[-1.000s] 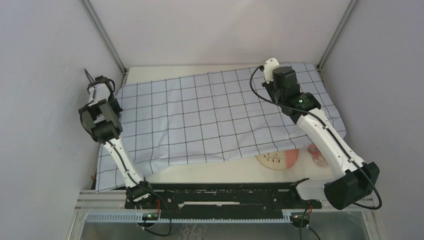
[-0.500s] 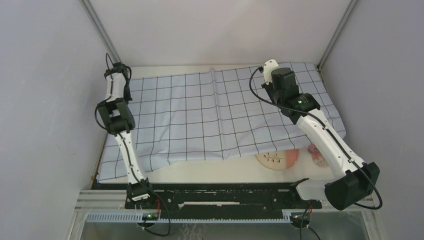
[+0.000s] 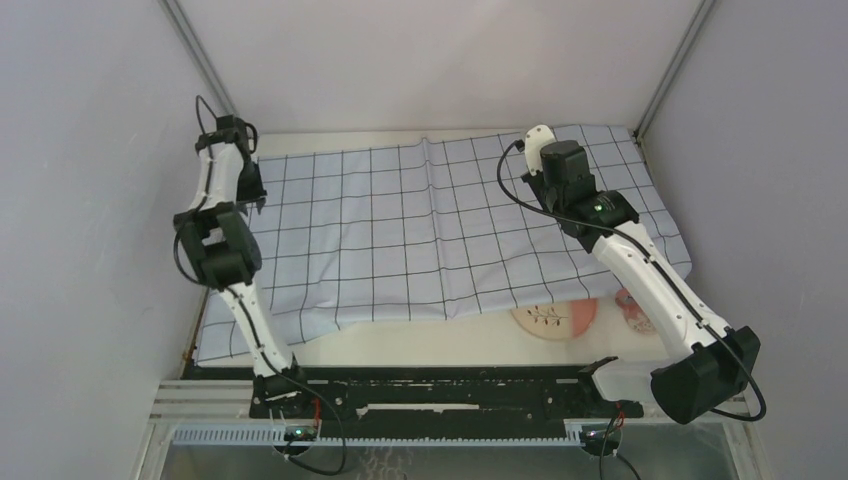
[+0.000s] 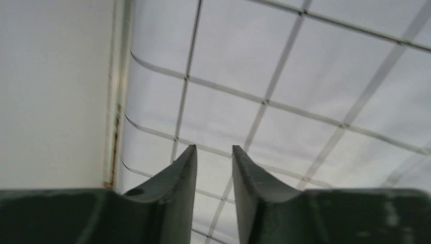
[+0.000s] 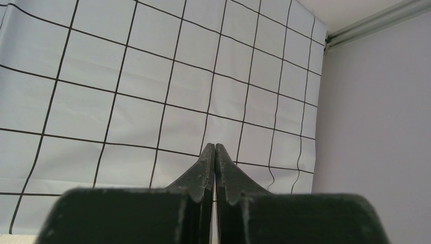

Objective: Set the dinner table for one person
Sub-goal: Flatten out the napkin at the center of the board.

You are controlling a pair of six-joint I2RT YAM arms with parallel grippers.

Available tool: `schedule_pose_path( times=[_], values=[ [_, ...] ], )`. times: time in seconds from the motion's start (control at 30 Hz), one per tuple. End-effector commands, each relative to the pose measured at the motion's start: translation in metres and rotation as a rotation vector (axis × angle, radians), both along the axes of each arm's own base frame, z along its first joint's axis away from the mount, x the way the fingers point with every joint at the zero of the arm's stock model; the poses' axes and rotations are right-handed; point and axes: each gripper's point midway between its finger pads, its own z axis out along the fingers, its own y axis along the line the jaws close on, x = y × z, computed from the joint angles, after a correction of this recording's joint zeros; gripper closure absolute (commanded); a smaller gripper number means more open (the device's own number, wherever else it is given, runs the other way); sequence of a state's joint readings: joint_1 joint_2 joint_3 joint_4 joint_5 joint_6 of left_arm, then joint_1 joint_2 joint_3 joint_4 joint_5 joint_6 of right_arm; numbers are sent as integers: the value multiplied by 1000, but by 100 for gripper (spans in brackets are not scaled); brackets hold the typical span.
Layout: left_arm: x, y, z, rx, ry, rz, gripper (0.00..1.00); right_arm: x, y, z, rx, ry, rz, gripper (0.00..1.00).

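One bare counter (image 3: 420,347) strip lies at six o'clock; left end effector (image 4: 214,152), parted, empty, overhangs the cloth's (image 3: 400,230) nine-o'clock edge; right end effector (image 5: 214,147), clenched, at two o'clock.

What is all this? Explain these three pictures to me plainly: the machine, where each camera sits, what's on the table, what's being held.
The left arm and right arm are robot arms bolted at the near edge of a dinner table. Each ends in a two-finger gripper. The wide picture comes from a fixed camera above and behind them. The other two come from cameras on the wrists, looking along each arm's own fingers.

A pale-blue checked cloth covers most of the table. Its near right edge partly covers a patterned plate. Beside that is a small pinkish item, too hidden to name.

The left gripper is over the cloth's far left part, jaws slightly apart, holding nothing. The right gripper is shut over the far right part; whether it pinches cloth cannot be told.
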State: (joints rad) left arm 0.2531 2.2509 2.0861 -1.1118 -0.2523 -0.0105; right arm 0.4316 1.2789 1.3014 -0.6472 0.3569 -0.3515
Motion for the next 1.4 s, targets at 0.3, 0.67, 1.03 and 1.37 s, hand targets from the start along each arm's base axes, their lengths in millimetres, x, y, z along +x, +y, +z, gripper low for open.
schedule_pose_path(
  times=[0.3, 0.67, 1.03, 1.37],
  values=[
    [-124, -84, -15, -547, 10, 85, 52, 2, -4, 17, 54, -63, -2, 95],
    [-116, -66, -48, -532, 96, 170, 58, 0, -6, 17, 63, -62, -1, 97],
    [-78, -47, -44, -327, 93, 138, 63, -6, -11, 19, 61, -63, -12, 98],
    [-46, -42, -47, -268, 144, 108, 64, -10, -18, 11, 40, -37, -31, 98]
  ],
)
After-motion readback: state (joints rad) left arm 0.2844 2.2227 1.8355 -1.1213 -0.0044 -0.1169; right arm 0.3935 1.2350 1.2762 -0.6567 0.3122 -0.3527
